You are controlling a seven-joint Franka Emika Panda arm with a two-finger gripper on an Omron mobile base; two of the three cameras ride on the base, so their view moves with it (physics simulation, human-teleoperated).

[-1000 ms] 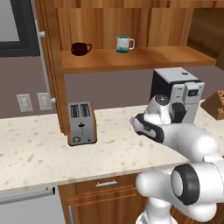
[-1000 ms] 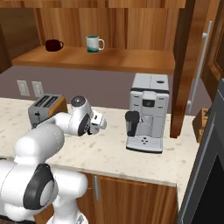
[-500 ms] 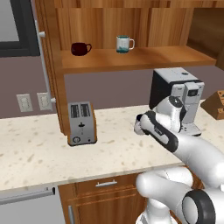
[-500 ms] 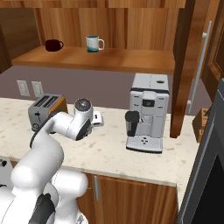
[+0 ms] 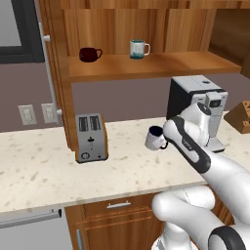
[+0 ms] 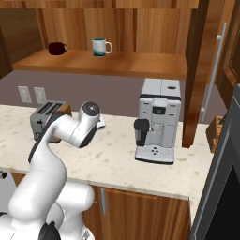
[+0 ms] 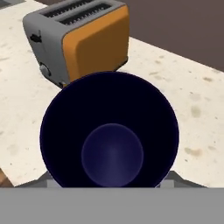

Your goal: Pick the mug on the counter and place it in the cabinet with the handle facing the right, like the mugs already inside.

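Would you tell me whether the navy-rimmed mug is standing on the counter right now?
No, the mug hangs tilted above the counter, carried at the tool.

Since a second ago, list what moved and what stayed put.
The arm has moved, but the gripper is still between the toaster and the coffee machine. The mug is now seen off the counter, mouth facing up, slightly tilted, at the gripper; the grip itself is hidden. The toaster, maroon mug and teal-rimmed mug stayed put.

Tool (image 5: 163,141) clamped, arm bent, raised.
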